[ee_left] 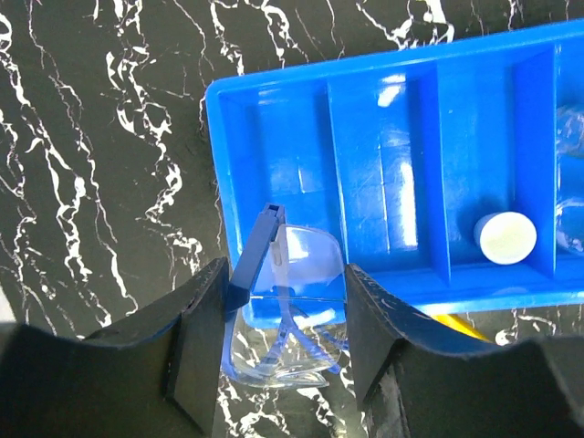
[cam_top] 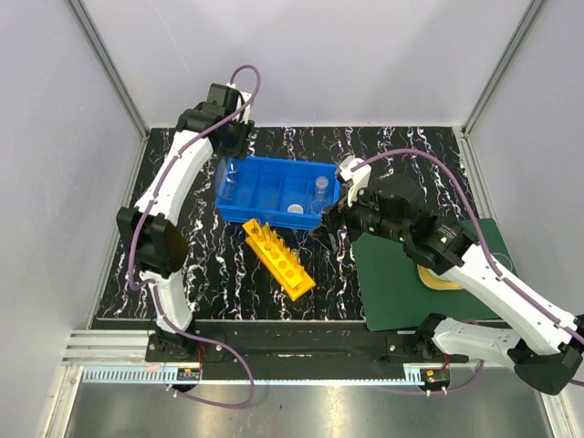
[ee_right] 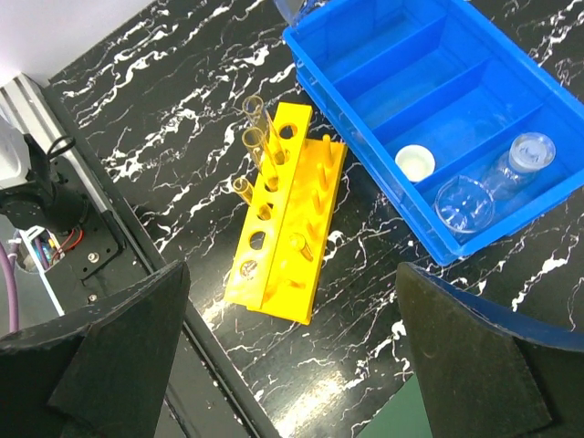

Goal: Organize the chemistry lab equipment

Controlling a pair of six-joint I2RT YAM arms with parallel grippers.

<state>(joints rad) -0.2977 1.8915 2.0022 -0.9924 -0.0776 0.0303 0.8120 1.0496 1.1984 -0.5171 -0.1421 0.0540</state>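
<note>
Black white-veined desk, grey enclosure walls. Pinching clear safety glasses between the fingers of the left end effector, blue temple against one finger, at the corner of the left-end compartment of the blue divided bin; cannot tell whether touching the wall or just over it. Nothing in the right end effector: spread wide, hovering to the right of the yellow rack.

Handling, as a guess: glasses light, springy, slick on the lens, so better gripped at frame or temple. Glassware fragile, smooth, prone to roll; take tubes near the rim and lift straight up, round flask by the neck.

Count: one bin, four compartments; one rack; three tubes seen standing in it; one white round piece in the third compartment; two glass vessels in the end one, flask plus small bottle; one pair of glasses.
</note>
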